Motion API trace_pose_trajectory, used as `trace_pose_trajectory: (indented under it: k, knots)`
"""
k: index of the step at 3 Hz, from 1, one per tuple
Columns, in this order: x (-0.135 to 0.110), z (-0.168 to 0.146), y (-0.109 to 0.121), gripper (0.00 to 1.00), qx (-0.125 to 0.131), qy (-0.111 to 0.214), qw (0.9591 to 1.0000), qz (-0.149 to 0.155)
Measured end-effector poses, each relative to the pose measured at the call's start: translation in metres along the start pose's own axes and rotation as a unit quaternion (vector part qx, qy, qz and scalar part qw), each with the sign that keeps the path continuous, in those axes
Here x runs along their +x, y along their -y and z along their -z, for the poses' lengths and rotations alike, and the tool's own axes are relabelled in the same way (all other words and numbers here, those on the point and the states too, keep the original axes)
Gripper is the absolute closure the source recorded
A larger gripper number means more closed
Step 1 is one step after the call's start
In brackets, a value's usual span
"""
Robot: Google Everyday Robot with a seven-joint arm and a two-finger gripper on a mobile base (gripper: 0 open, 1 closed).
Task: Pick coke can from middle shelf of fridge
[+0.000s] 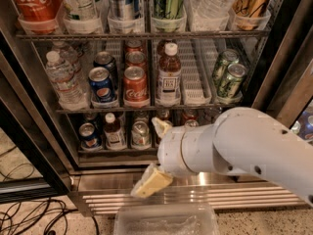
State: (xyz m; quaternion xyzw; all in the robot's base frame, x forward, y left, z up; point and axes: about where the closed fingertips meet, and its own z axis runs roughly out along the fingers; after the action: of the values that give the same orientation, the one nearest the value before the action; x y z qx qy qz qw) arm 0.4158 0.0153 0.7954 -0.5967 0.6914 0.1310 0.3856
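The coke can [135, 85], red with a silver top, stands at the front of the middle shelf [195, 105] of the fridge [281, 58], with more red cans in line behind it. A blue Pepsi can [101, 84] is just to its left and a brown bottle [168, 75] to its right. My gripper [156, 153] is below the middle shelf, in front of the lower shelf and slightly right of the coke can. Its cream fingers [151, 181] are spread apart and hold nothing. The white arm [244, 148] hides the right part of the lower shelf.
Water bottles [61, 77] stand at the shelf's left and green cans [229, 77] at its right. A red Coca-Cola can [34, 1] is on the top shelf. Cans and bottles [115, 131] fill the lower shelf. A clear bin [166, 219] and cables [29, 214] lie on the floor.
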Motion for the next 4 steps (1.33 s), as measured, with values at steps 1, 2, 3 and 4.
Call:
trace_pose_trajectory:
  k: [1,2,3,4]
  knots:
    - [-0.009,-0.011,0.031,0.00,0.057,0.026,0.9976,-0.029]
    - [-0.009,-0.012,0.057,0.00,0.095,0.048,0.9922,-0.065]
    - [-0.015,-0.008,0.073,0.00,0.145,0.080,0.9796,-0.114]
    - [-0.015,-0.008,0.073,0.00,0.145,0.080,0.9796,-0.114]
